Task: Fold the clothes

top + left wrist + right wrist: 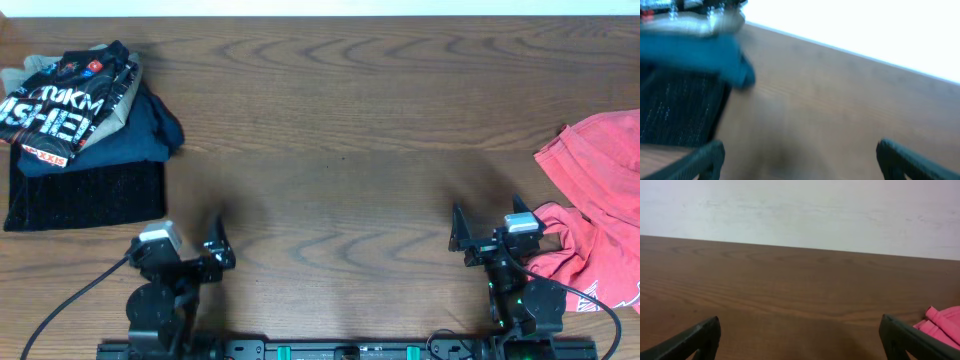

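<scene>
Neatly, the glossy black jersey (65, 95) with white block lettering tops a folded stack on the woodgrain desk (340, 120), far left; crumpled coral-red garments (595, 200) lie right. Left pincer (222, 245) and right pincer (462, 240) gape empty.

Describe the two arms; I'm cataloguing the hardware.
The left arm and right arm are black, each with a pale box at the wrist and a black cable. The left hand and right hand have two flat dark fingers. Green lights dot the right arm.
</scene>
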{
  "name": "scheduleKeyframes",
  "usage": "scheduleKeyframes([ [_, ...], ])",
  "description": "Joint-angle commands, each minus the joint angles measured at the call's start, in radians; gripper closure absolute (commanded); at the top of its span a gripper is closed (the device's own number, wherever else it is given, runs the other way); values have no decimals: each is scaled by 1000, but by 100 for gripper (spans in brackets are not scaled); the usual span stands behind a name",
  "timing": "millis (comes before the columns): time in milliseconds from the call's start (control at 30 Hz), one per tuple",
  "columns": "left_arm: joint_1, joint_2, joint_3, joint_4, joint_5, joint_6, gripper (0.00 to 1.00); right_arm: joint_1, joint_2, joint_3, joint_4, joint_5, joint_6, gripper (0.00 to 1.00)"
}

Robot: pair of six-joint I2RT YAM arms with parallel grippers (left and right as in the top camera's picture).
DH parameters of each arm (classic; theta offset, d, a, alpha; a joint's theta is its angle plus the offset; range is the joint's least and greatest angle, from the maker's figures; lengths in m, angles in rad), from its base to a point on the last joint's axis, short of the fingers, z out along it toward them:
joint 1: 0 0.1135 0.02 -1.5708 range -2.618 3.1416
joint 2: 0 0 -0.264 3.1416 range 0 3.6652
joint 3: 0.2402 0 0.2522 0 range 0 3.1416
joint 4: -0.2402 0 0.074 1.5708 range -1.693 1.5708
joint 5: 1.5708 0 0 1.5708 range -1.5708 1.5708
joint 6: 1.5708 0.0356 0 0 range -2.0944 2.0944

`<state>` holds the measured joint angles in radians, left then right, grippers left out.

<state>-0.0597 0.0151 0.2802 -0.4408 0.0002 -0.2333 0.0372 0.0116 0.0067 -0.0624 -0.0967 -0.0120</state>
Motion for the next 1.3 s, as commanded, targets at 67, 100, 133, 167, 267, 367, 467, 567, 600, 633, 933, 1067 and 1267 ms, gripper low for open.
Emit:
scheduleKeyframes([
  [67, 5, -13, -133, 271, -11, 142, 2, 9, -6, -1, -3, -8, -11, 1],
  [100, 5, -13, -166, 332, -11, 161, 2, 9, -6, -1, -3, -8, -11, 1],
  [133, 5, -13, -194, 380, -11, 174, 2, 9, -6, -1, -3, -8, -11, 1],
  [167, 5, -13, -225, 430, -11, 181, 2, 9, -6, -1, -3, -8, -11, 1],
  [267, 5, -13, -276, 446, -11, 172, 2, 9, -6, -1, -3, -8, -11, 1],
  [367, 5, -13, -276, 370, -8, 170, 2, 9, -6, -1, -3, -8, -11, 1],
  [467, 5, -13, -276, 368, -8, 169, 2, 9, -6, -1, -3, -8, -11, 1],
  [567, 5, -11, -276, 368, -8, 169, 2, 9, -6, -1, -3, -8, -11, 1],
  [600, 5, -11, -276, 368, -8, 169, 2, 9, -6, -1, -3, -8, -11, 1],
  [633, 5, -11, -276, 368, -8, 169, 2, 9, -6, -1, -3, -8, -11, 1],
  [933, 5, -11, -276, 368, -8, 169, 2, 9, -6, -1, -3, -8, -11, 1],
  [1067, 5, -11, -276, 368, -8, 169, 2, 9, -6, -1, -3, -8, -11, 1],
  [1267, 5, -11, -276, 368, -8, 169, 2, 9, -6, -1, -3, -8, -11, 1],
])
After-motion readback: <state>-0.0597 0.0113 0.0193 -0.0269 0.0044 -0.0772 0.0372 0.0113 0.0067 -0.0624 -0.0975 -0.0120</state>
